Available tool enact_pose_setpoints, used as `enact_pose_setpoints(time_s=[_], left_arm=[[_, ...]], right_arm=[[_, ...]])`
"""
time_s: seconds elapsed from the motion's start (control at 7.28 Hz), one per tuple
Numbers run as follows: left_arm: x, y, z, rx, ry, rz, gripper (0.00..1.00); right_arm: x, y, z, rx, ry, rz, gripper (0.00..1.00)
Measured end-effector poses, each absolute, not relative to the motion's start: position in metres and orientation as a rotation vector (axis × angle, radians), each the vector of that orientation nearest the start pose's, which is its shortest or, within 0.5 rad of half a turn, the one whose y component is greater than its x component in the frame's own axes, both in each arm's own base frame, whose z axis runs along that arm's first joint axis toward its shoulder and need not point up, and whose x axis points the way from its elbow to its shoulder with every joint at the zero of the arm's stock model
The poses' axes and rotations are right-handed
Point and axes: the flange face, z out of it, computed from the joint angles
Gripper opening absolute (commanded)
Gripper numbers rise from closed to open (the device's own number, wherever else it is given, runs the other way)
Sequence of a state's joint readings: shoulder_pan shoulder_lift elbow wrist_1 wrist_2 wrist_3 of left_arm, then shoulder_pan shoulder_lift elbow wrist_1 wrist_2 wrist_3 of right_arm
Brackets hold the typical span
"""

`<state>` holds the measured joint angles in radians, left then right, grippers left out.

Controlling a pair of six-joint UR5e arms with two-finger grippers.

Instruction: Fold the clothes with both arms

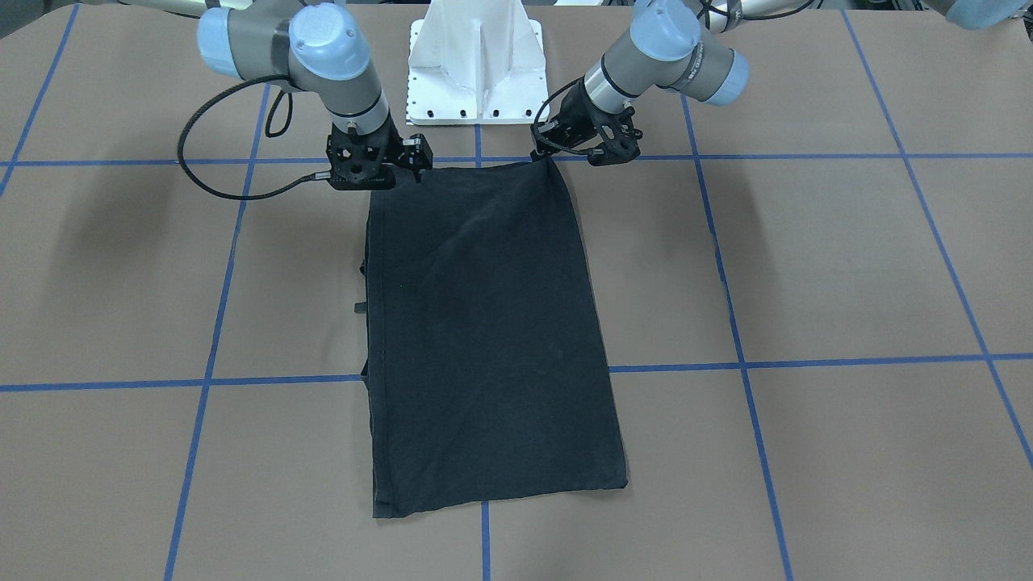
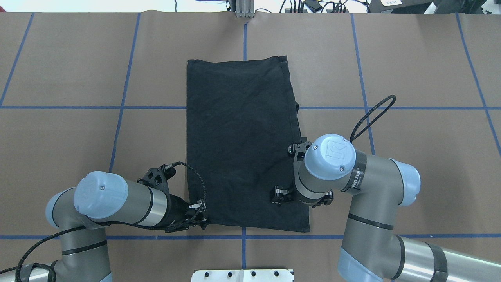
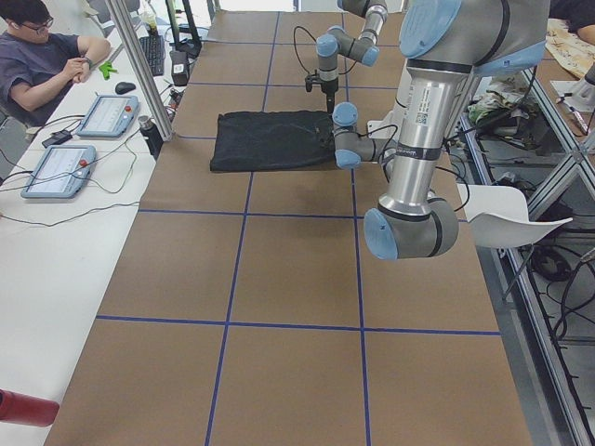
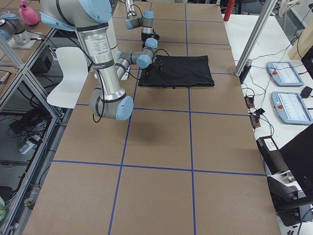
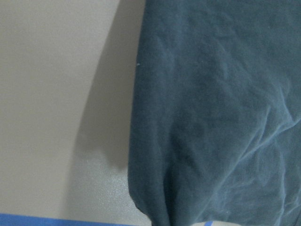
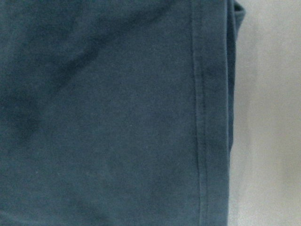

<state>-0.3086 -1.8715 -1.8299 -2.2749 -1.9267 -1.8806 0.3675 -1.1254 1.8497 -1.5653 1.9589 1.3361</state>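
A robotics lab. In the left side view a long table (image 3: 288, 269), papered brown and gridded with blue tape (image 3: 297, 324), has a left arm (image 3: 423, 121) and right arm (image 3: 327, 56) reaching over it. At upper left an operator (image 3: 37, 65) sits at a white bench (image 3: 37, 260) with control pendants (image 3: 109, 114), beside an aluminium frame post (image 3: 139, 65). Cable-strewn metal framing (image 3: 548, 260) fills the right edge.

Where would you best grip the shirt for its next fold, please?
The shirt lies flat as a long rectangle, so pinch both corners of its short robot-side edge from above; that edge can then likely fold over the far half.
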Motion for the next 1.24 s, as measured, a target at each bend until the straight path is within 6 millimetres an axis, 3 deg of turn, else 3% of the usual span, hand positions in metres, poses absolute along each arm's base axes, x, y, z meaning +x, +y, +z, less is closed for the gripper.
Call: enact_pose_setpoints(time_s=[1.24], left_arm=[[0.521, -0.268, 0.295, -0.322, 1.246, -0.323, 0.00]], right_arm=[[-0.551, -0.288, 0.295, -0.173, -0.762, -0.046, 1.00]])
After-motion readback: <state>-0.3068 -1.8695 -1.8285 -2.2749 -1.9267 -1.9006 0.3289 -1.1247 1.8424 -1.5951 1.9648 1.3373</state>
